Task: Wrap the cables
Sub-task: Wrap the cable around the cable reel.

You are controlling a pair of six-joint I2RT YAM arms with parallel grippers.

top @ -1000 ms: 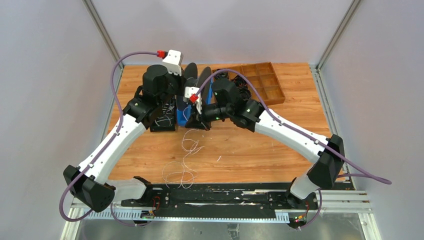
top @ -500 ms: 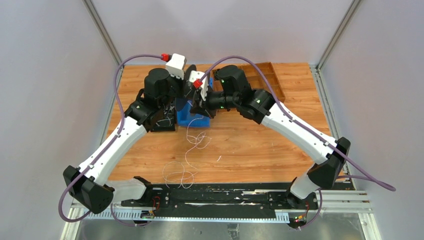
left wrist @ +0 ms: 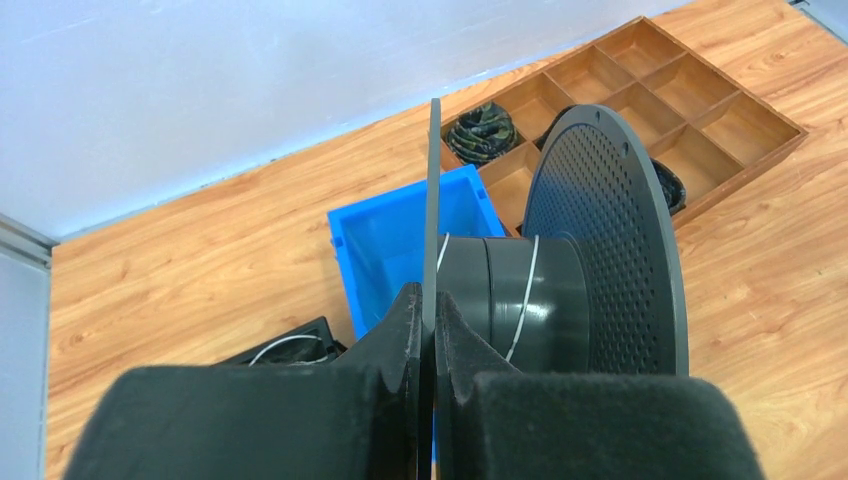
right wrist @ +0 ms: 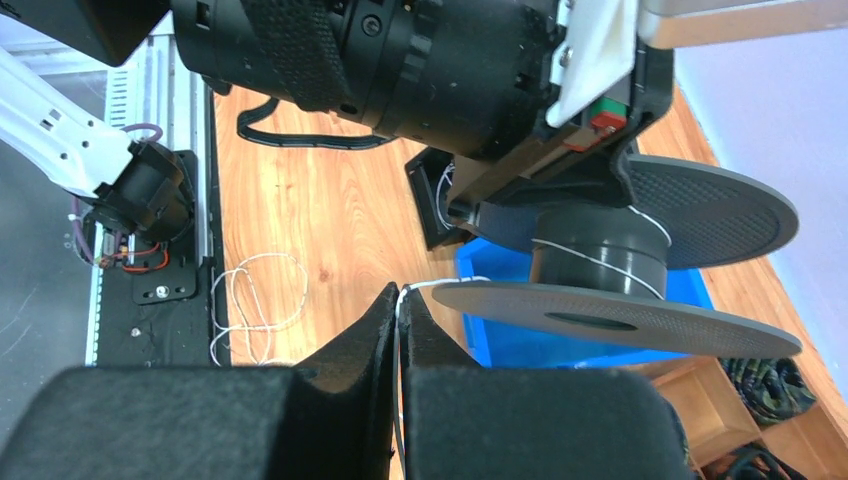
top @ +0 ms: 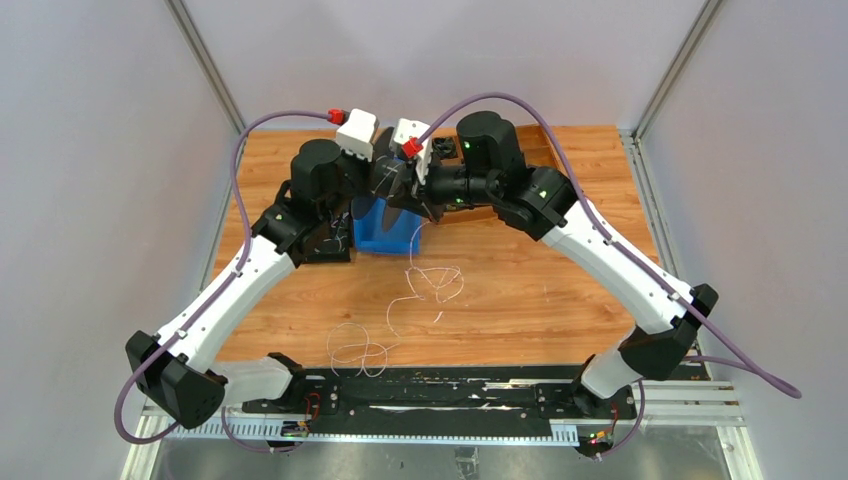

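Firmly shut, the left gripper [left wrist: 424, 302] clamps the spool's [left wrist: 555, 300] flange; the right gripper [right wrist: 398, 298] pinches the cable [right wrist: 597, 260] wound around its hub.

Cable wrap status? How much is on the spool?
Under way: only a couple of turns of thin whitish-grey cable sit on the dark grey plastic spool. In hand: left claw grips a flange, right claw pinches the strand. Left: loose loops on the wooden table.
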